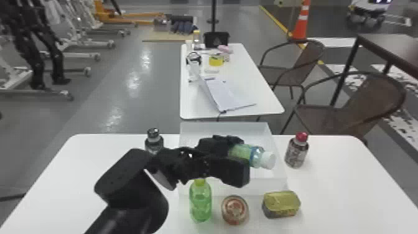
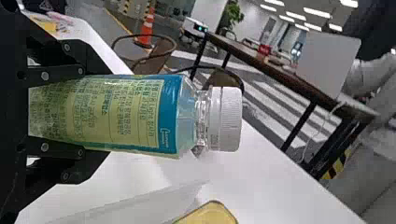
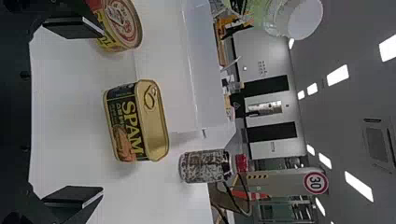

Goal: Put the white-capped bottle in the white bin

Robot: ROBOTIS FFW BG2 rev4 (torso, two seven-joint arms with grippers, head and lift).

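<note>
Over the white bin (image 1: 264, 186), my left gripper (image 1: 231, 155) is opening around the white-capped bottle (image 1: 258, 157), which lies tilted with its cap toward the right. In the left wrist view the left gripper (image 2: 70, 112) has its fingers on both sides of the bottle's yellow-green label, and the white cap (image 2: 226, 119) points away from them. My right gripper (image 3: 100, 112) is open in the right wrist view, with its fingers wide apart near the cans. That view also has the bottle's cap (image 3: 306, 18) in a corner, above the bin (image 3: 205, 74).
A green bottle (image 1: 200, 202), a round can (image 1: 235, 210) and a rectangular can (image 1: 281, 203) stand before the bin. The red-capped bottle (image 1: 297, 151) is right of it, a dark bottle (image 1: 154, 141) left. Behind is another table (image 1: 258, 90).
</note>
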